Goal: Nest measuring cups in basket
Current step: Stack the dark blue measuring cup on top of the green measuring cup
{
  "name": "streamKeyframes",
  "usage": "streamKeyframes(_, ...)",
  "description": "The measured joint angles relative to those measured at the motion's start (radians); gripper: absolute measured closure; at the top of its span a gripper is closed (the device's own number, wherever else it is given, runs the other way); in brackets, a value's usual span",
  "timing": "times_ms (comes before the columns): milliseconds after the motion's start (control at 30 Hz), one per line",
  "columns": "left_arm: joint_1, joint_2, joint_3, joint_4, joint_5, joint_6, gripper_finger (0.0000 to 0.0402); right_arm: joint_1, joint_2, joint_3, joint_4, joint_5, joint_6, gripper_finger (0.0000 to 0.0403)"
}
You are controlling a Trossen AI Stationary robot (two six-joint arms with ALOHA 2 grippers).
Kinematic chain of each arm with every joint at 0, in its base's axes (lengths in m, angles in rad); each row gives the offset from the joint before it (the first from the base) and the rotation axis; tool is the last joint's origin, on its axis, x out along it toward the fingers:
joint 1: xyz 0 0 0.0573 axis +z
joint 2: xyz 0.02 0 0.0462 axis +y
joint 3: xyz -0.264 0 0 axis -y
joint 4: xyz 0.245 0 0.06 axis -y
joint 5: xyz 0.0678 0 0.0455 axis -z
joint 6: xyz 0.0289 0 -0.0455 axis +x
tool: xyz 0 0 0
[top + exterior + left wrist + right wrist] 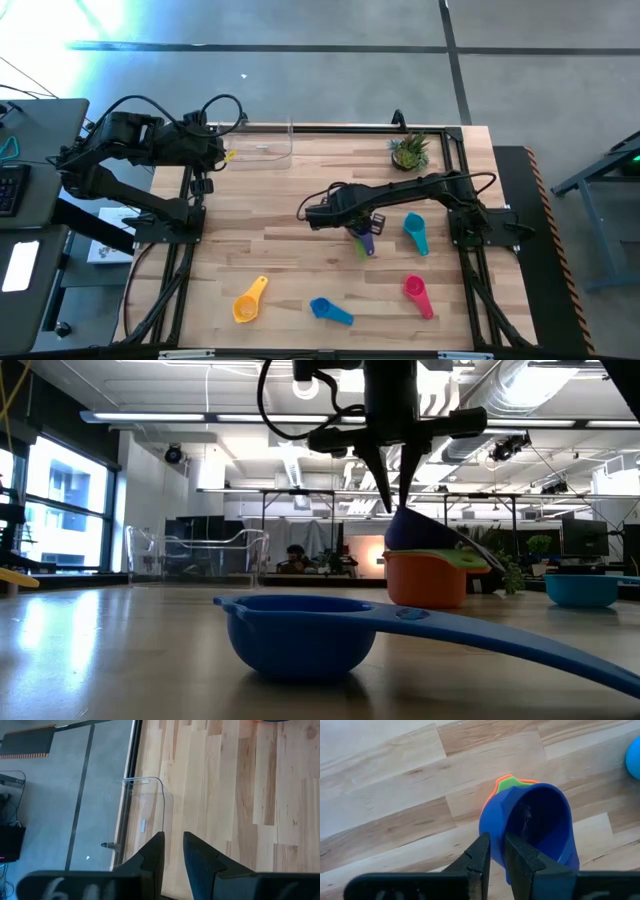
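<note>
High view, largest first: pale wooden desk (pixel 290 225) with a dark arm at each side. Next in size, the clear basket (pixel 264 141) at the back edge, left of centre, with no cup visible inside. Left tool (pixel 173 840) just beside the basket's left end, above the desk, fingers pressed nearly together on nothing. Right tool (pixel 497 842) out over the middle of the desk, pointing straight down in the low view, fingers pressed nearly together with their tips at the rim of the purple cup (pixel 535 827); cannot tell whether pinching that rim or merely touching it. Small potted plant (pixel 410 151) near the back right corner, well apart from the basket. Then the cups, all outside the basket: purple one tilted on top of a green cup (pixel 452 558), itself seated in an orange cup (pixel 425 585), the stack standing right of centre. Teal cup (pixel 414 232) just to the stack's right. Along the front: pink cup (pixel 415 291) to the right, blue cup (pixel 328 310) in the middle, yellow cup (pixel 248 302) to the left, each apart from the others.
</note>
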Motion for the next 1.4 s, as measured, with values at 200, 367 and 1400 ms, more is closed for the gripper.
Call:
streamKeyframes(200,0.000,0.000,0.000,0.000,0.000,0.000,0.0339,0.001,0.000,0.000,-0.058,0.000,-0.017,0.0354)
streamKeyframes(367,0.000,0.000,0.000,0.000,0.000,-0.007,0.0339,0.001,0.000,0.000,-0.086,-0.024,-0.057,0.0354)
streamKeyframes(1400,0.000,0.000,0.000,0.060,-0.006,-0.194,0.0339,-0.121,-0.154,0.001,-0.164,0.037,-0.679,0.0354)
